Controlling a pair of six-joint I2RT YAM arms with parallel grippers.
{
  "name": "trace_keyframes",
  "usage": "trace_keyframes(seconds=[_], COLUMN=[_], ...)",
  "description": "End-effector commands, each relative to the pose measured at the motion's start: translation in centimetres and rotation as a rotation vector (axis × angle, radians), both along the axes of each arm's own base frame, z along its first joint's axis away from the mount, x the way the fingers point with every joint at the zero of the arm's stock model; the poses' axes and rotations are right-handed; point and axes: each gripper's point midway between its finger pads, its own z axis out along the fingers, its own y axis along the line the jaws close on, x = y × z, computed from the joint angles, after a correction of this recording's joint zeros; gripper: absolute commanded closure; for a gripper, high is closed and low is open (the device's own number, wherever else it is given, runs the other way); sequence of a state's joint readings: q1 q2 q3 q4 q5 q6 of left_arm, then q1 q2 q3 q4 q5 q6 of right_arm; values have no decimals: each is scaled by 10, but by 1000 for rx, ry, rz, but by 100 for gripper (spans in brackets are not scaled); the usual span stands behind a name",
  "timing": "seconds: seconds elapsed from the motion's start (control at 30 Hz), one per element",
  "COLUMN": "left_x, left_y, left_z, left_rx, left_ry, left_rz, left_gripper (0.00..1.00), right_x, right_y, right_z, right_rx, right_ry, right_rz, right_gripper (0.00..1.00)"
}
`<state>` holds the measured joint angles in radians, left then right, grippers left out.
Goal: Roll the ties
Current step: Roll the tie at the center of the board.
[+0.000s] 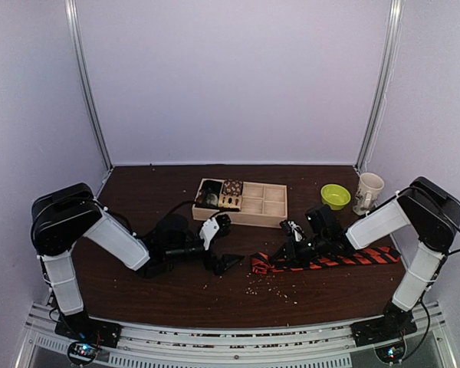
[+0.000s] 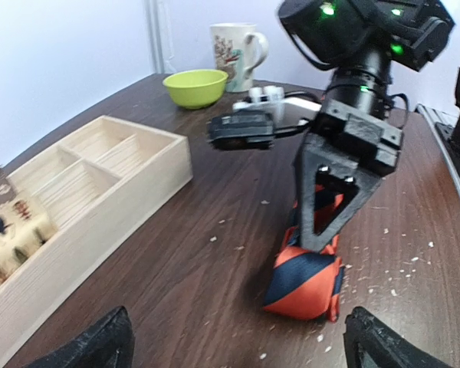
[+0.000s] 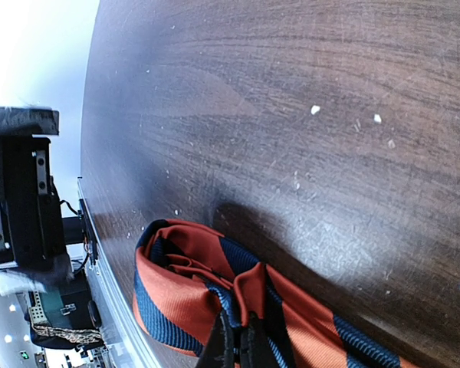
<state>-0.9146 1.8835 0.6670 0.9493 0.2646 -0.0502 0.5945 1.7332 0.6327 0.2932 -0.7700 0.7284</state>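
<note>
The tie (image 1: pixel 330 259), red-orange with dark diagonal stripes, lies on the dark table right of centre. Its left end is folded into a loose roll (image 2: pixel 307 280). My right gripper (image 1: pixel 289 251) is shut on the tie just behind that roll. Its fingers come down onto the fabric in the left wrist view (image 2: pixel 319 239) and pinch a fold in the right wrist view (image 3: pixel 238 345). My left gripper (image 1: pixel 228 244) is wide open and empty, a little left of the roll. Its fingertips (image 2: pixel 100 341) sit at the bottom corners of the left wrist view. The roll (image 3: pixel 188 287) is apart from them.
A wooden tray (image 1: pixel 264 201) with compartments stands behind the grippers, with small patterned fabric rolls (image 1: pixel 221 195) in its left cells. It runs along the left of the left wrist view (image 2: pixel 123 192). A green bowl (image 1: pixel 335 195) and a mug (image 1: pixel 367 192) stand at the back right. Pale crumbs dot the table.
</note>
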Motion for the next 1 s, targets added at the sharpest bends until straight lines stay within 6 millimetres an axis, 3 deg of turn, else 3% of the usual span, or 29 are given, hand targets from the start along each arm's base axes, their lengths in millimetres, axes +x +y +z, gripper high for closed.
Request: trace_keyframes(seconds=[0.0, 0.1, 0.2, 0.43, 0.7, 0.83, 0.97], left_x=[-28, -28, -25, -13, -14, -10, -11], left_y=[-27, -40, -49, -67, -75, -79, -79], left_z=[-4, -25, -44, -62, -91, -97, -96], left_rx=[-23, 42, 121, 173, 249, 276, 267], left_ry=[-34, -5, -14, -17, 17, 45, 60], left_rz=[-143, -189, -228, -235, -256, -249, -245], left_gripper=[2, 2, 11, 14, 16, 27, 50], right_x=[-4, -3, -2, -3, -4, -5, -7], right_y=[-8, -6, -5, -4, -2, -2, -2], right_z=[-16, -10, -5, -1, 4, 5, 7], right_rx=[-44, -25, -15, -6, 5, 9, 11], right_ry=[28, 26, 21, 23, 20, 19, 20], right_rz=[-11, -13, -14, -6, -3, 0, 4], right_gripper=[100, 100, 100, 100, 100, 100, 100])
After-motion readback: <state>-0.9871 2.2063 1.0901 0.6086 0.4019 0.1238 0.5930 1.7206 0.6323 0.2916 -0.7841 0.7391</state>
